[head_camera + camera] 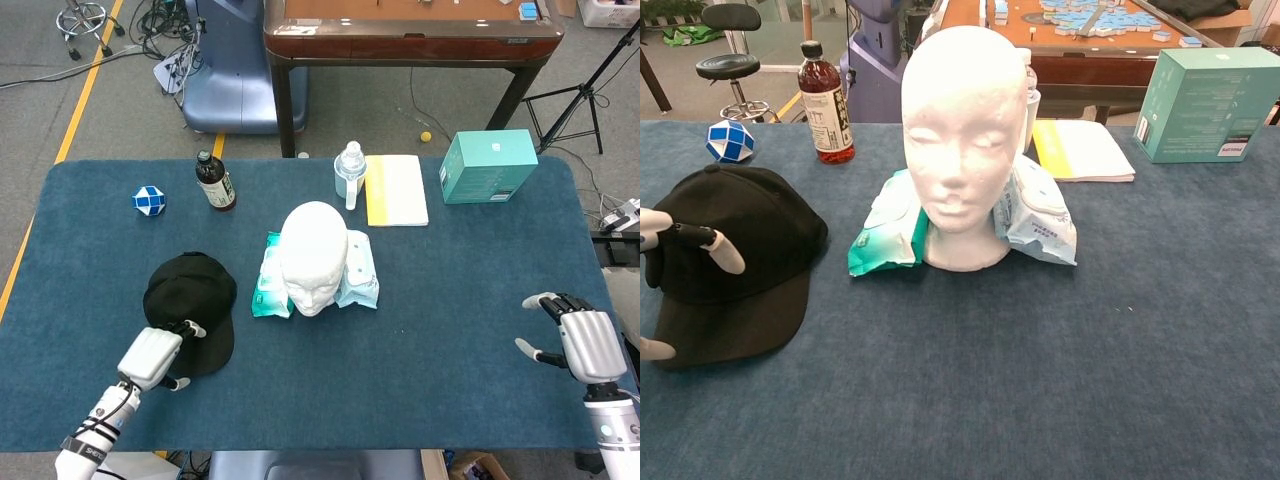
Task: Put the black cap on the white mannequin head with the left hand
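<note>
The black cap (190,290) lies flat on the blue table, left of the white mannequin head (313,250), its brim toward the near edge. In the chest view the cap (740,230) sits at the left and the mannequin head (965,130) stands upright at centre. My left hand (152,357) is over the cap's brim with its fingers (718,248) spread above the fabric; no grip on it is visible. Near the table's right front corner, my right hand (585,345) hovers with fingers apart, holding nothing.
Two wipes packs (265,282) (360,277) flank the head's base. Behind stand a dark bottle (214,181), a water bottle (349,172), a yellow book (396,189) and a teal box (488,166). A blue-white puzzle ball (148,199) lies far left.
</note>
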Tool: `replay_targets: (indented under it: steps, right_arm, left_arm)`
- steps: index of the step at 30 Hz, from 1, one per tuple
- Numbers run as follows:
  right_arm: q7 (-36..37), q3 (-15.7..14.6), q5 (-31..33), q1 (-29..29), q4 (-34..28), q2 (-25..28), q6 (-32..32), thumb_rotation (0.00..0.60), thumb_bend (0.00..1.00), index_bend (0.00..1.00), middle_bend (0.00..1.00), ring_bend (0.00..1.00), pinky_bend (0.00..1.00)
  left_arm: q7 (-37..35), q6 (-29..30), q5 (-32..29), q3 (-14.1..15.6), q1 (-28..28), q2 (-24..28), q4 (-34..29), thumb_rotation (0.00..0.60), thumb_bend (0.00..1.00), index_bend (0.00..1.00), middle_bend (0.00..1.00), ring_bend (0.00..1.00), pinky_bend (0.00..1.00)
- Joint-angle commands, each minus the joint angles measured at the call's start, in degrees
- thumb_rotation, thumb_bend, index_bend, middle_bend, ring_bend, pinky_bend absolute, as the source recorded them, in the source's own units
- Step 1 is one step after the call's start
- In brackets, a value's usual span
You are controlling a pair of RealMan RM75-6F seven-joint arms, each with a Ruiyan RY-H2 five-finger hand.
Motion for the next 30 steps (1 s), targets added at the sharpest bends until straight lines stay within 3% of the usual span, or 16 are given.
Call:
replay_targets:
  steps: [1, 6, 12, 20, 30]
  right_arm:
    - [-0.16, -0.02, 0.01, 0.04, 0.01, -0.06, -0.1, 0.6, 0.1, 0.4, 0.43, 0.36, 0.43]
    - [-0.62, -0.11, 0.04, 0.2, -0.01, -0.15, -0.49, 0.6, 0.1, 0.4, 0.43, 0.36, 0.43]
    - [-0.64, -0.04, 0.21, 0.2, -0.04, -0.14, -0.52, 0.6, 0.1, 0.4, 0.43, 0.36, 0.43]
    - [-0.18, -0.14, -0.11, 0.08, -0.1, 0.0, -0.18, 0.6, 0.1, 0.4, 0.43, 0.36, 0.43]
    - [1.58, -0.04, -0.22, -0.22, -0.04, 0.48, 0.46, 0.6, 0.1, 0.4, 0.43, 0.36, 0.43]
  left_arm:
    - [2.52, 0.98, -2.13, -0.62, -0.49, -0.57, 1.84, 0.6, 0.04, 0.26, 0.2, 0.2, 0.38]
    - [5.58, 3.21, -4.21, -1.25, -0.63, -1.35, 4.09, 0.6, 0.04, 0.26, 0.17, 0.13, 0.34]
    - [6.55, 5.11, -4.49, -0.22, 0.02, -0.4, 2.8, 0.6, 0.04, 0.26, 0.16, 0.12, 0.33]
    - [8.47, 13.85, 2.19, 1.86, 3.13, -5.08, 5.06, 0.6, 0.04, 0.35, 0.34, 0.34, 0.46]
    - [11.69, 13.77, -3.51, 0.01, 3.21, -11.38, 8.96, 0.6, 0.04, 0.46, 0.47, 0.39, 0.45]
